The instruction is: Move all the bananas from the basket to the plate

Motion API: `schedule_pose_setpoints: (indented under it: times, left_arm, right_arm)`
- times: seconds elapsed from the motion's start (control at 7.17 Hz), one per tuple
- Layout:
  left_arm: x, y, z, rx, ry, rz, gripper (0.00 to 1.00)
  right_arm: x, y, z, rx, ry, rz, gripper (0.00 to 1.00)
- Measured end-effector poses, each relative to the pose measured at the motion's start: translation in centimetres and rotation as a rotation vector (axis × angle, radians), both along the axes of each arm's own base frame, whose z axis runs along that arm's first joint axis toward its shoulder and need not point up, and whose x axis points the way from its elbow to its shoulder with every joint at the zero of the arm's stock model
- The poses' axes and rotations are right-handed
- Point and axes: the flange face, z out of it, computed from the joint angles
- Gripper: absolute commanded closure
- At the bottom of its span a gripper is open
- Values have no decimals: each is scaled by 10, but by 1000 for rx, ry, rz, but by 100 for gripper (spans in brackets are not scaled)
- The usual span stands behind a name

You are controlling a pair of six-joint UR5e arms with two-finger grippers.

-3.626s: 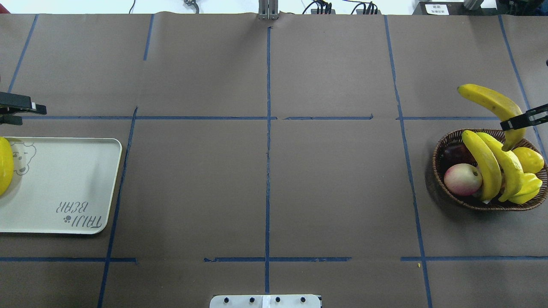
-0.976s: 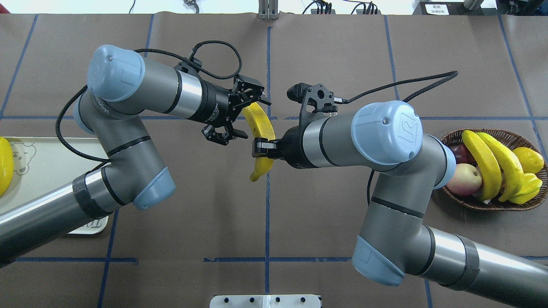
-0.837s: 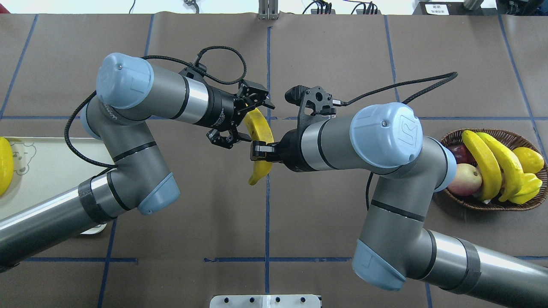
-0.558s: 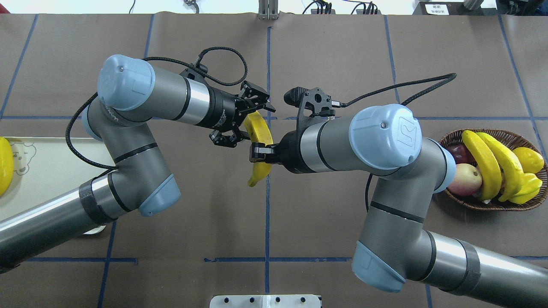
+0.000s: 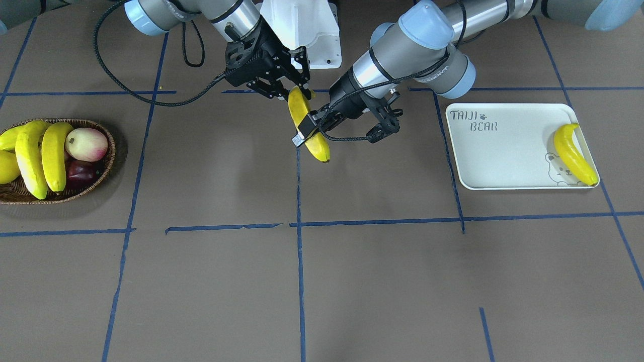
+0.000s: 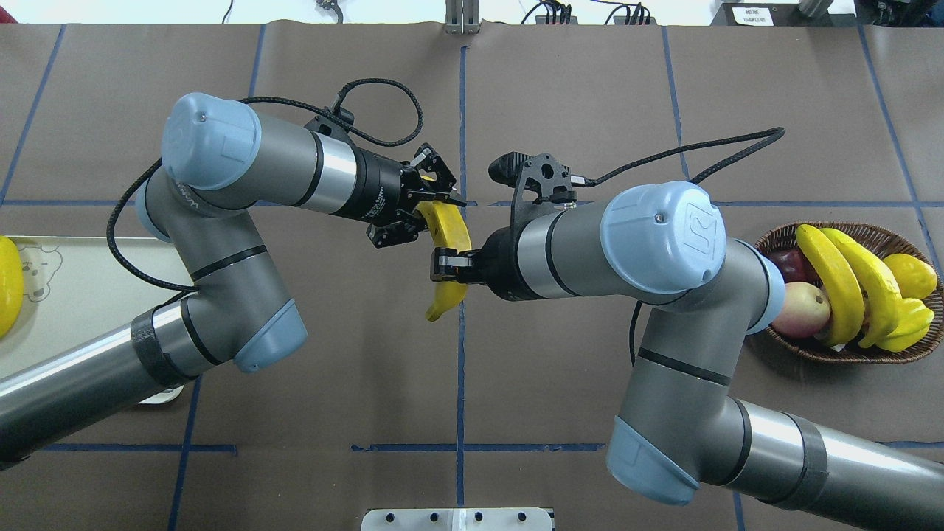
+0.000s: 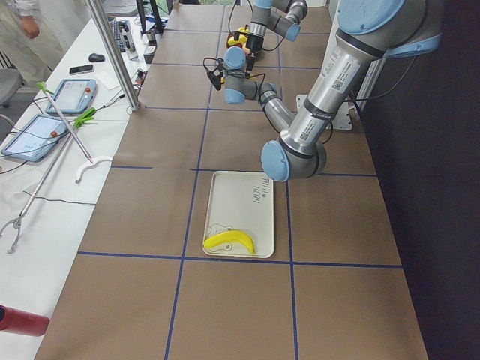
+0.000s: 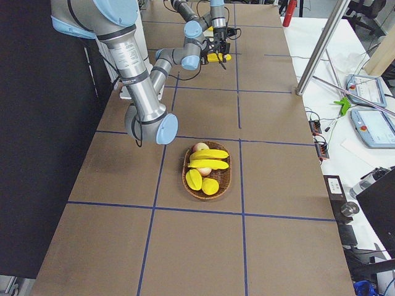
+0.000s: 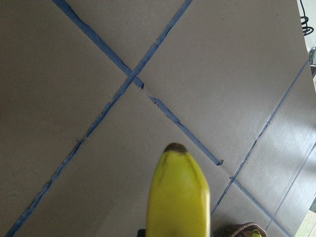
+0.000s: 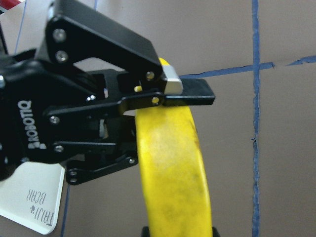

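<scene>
With the overhead view as a clock dial, a long, curved, bright yellow banana (image 6: 445,291) hangs clear of the brown paper-covered table (image 6: 332,369) at the dial's centre, pinched by both claws at once. The right gripper (image 6: 450,266) reaches in from 3 o'clock and is clamped across the banana's middle. The left gripper (image 6: 434,215) comes from 10 o'clock with its jaws pressed onto the stretch toward 12 o'clock. The left wrist view shows the brown tip poking out past that gripper.

2 more bananas (image 5: 29,161) lie in the shallow oval brown wicker basket (image 5: 75,196) at 3 o'clock, beside a round pink-cream fruit (image 5: 86,143). A fourth banana (image 5: 573,153) rests on the white rectangular bear-print plate (image 5: 503,156) at 9 o'clock.

The held fruit looks rigid, light and glossy, so I judge it slick rather than fragile. Squeezing should not harm it, but it can pivot between 2 pads. The thick middle, pinched across the flanks of the curve, seems the surest hold, since the tapered ends invite slipping. The left gripper's hold sits off-middle, so the free end may swing down when the right gripper lets go.
</scene>
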Motion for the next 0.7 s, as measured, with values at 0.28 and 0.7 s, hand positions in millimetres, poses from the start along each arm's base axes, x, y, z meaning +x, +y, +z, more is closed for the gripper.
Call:
schedule_pose_setpoints:
  times: [0.28, 0.7]
  left_arm:
    - [-2, -1, 2, -1, -2, -5, 100]
    - [-5, -4, 10, -10, -14, -11, 100]
  right_arm:
    - [2, -1, 1, -4, 1, -7, 1]
    - [27, -12, -1, -30, -3, -54, 1]
